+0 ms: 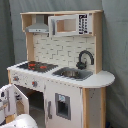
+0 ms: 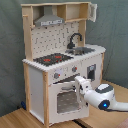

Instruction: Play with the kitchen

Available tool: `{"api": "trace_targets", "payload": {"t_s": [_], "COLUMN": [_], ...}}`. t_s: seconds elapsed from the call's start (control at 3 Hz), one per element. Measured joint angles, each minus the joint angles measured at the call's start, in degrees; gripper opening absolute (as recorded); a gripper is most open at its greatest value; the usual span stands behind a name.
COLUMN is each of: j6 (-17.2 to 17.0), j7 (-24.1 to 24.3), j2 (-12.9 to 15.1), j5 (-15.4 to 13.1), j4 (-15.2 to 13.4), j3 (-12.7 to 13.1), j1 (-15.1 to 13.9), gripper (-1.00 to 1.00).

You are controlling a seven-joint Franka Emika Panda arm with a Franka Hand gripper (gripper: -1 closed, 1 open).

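Toy kitchen (image 2: 60, 65) upright on wooden surface (image 2: 20, 118). Tool (image 2: 78, 85) at oven door (image 2: 64, 97) top edge; opening width impossible to tell. Risk: hard pulling could tip kitchen or slip off.

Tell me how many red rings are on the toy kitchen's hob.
2, side by side on the black hob of the kitchen, left of the sink in the second exterior view. Nothing seems to hide more.

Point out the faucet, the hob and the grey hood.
faucet (image 1: 85, 58): first exterior view, on its black curved neck.
hob (image 2: 53, 59): second exterior view, on the black plate between the red rings.
grey hood (image 2: 49, 21): second exterior view, on its sloped front.
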Motion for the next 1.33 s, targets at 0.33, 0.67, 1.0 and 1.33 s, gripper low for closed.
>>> {"api": "trace_targets", "payload": {"t_s": [0.33,0.67,1.0,1.33], "j6": [-5.34,-10.53,-15.73,-20.71], "j7": [0.01,0.07,0.22,0.27], "j2": [0.37,0.52,1.05,1.05], "j5": [0.01,0.06,0.12,0.36], "j4": [2.32,4.75,7.51,10.47], "j3": [0.36,0.74,1.13,1.54], "j1": [0.21,0.33,0.32,0.13], "gripper": [-1.0,-1.0,-1.0,-1.0]}}
